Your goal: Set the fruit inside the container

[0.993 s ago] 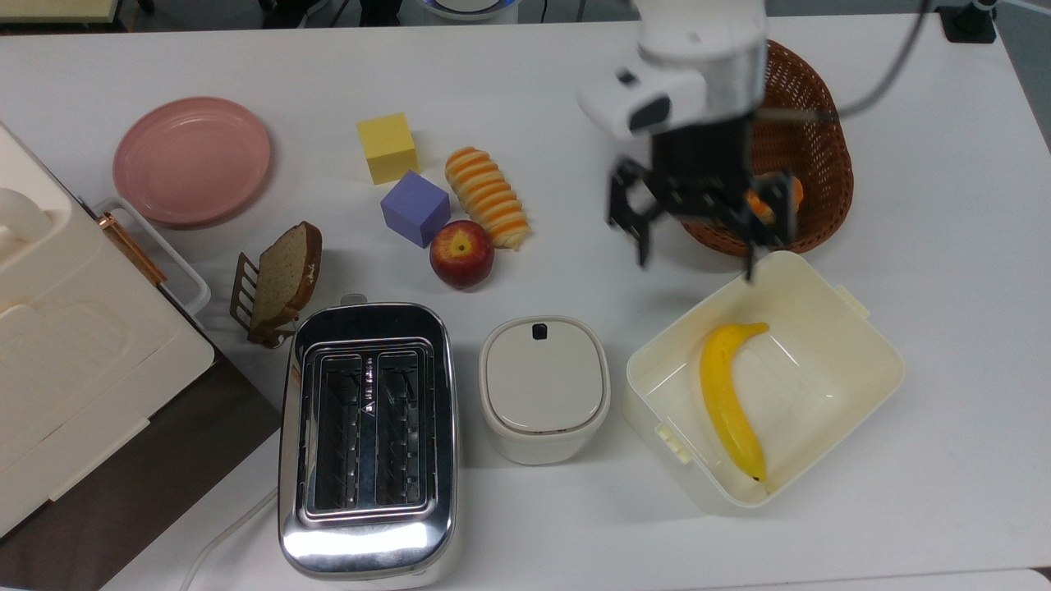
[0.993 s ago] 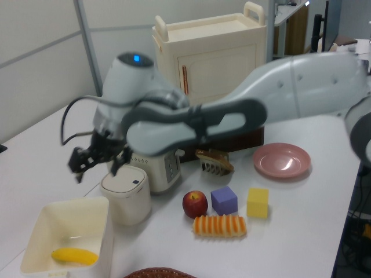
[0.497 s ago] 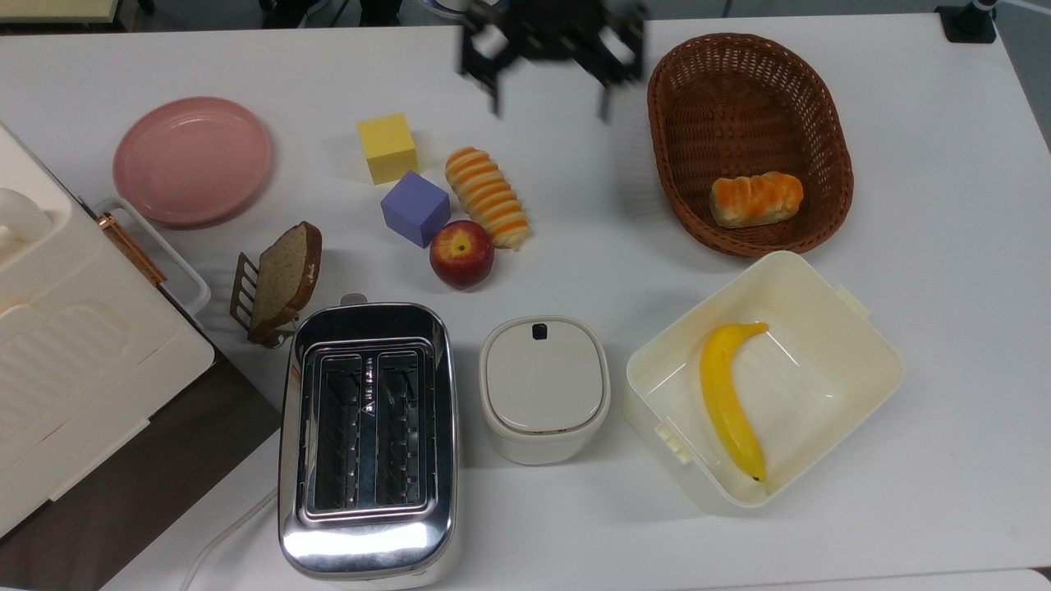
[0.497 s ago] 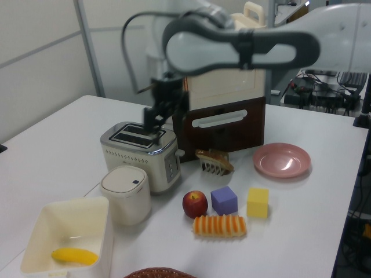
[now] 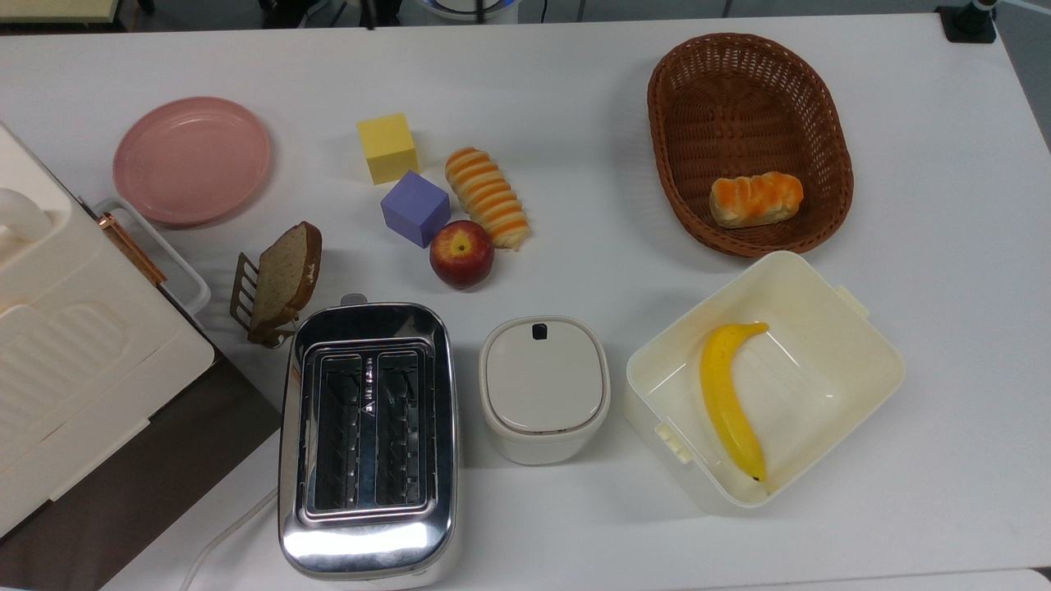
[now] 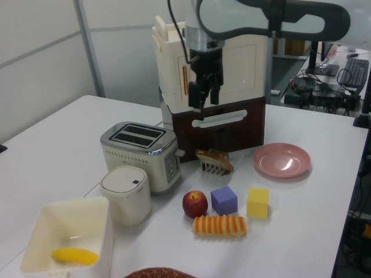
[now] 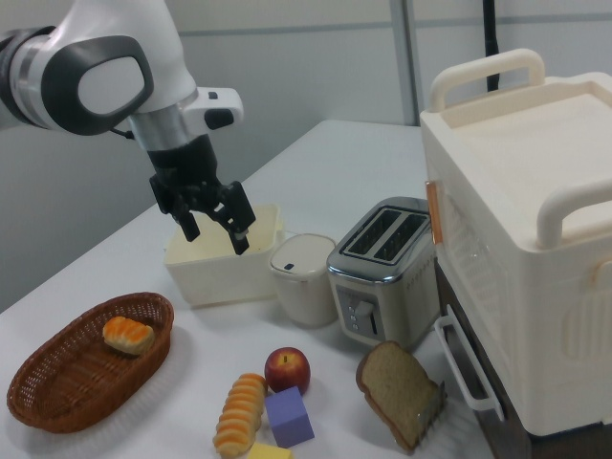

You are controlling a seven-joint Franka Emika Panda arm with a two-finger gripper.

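A white counter (image 5: 575, 107) carries the whole spread, with pale wall panels behind it in the left view and the right view. The pincer (image 7: 212, 225) hangs in the air above the counter with its two dark fingers (image 7: 241, 232) spread apart and nothing between them; in the left view the pincer (image 6: 204, 98) shows in front of the cream cabinet (image 6: 211, 55), well above the toaster (image 6: 141, 153).

In the right view the container (image 7: 225, 263) sits just behind the pincer, with the lidded white canister (image 7: 304, 275) to the right view's right of it and the toaster (image 7: 387, 273) beyond that; the fruit (image 5: 729, 398) lies inside the container (image 5: 854, 369) (a long yellow banana, its dark tip toward the near edge in the top view), stretched along the box floor on the top view's left half. In the left view the fruit (image 6: 74, 256) rests at the bottom of the container (image 6: 40, 231).

Just beyond the container in the top view stands the brown wicker basket (image 5: 681, 123) with an orange-topped bun (image 5: 755, 199) in it. Toward the top view's left lie the red apple (image 5: 461, 253), touching or almost touching the striped bread roll (image 5: 486, 197) and the purple cube (image 5: 415, 208); the yellow cube (image 5: 387, 147) sits just beside those; a bread slice (image 5: 286, 279) leans in a small rack, and the pink plate (image 5: 192, 160) lies farther to the top view's left.
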